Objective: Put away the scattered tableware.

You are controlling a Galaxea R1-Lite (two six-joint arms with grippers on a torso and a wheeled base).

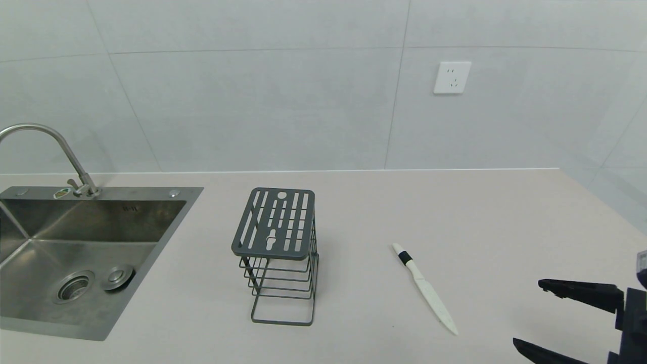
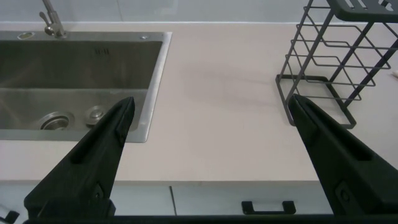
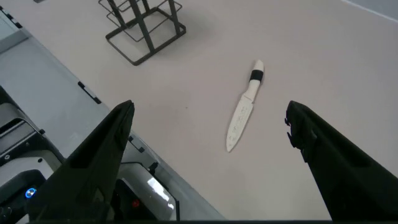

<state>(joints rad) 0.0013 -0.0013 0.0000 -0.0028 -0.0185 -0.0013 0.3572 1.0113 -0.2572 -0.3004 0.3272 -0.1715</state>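
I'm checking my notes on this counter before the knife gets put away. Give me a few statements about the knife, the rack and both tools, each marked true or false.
1. The knife lies flat on the counter, right of the rack. True.
2. The right tool is shut on the knife. False: it is open and apart from the knife.
3. The rack stands inside the sink. False: it stands on the counter, right of the sink.
4. The left tool is open. True.
5. The knife's blade tip points toward the wall. False: the handle end lies toward the wall and the tip toward the robot.
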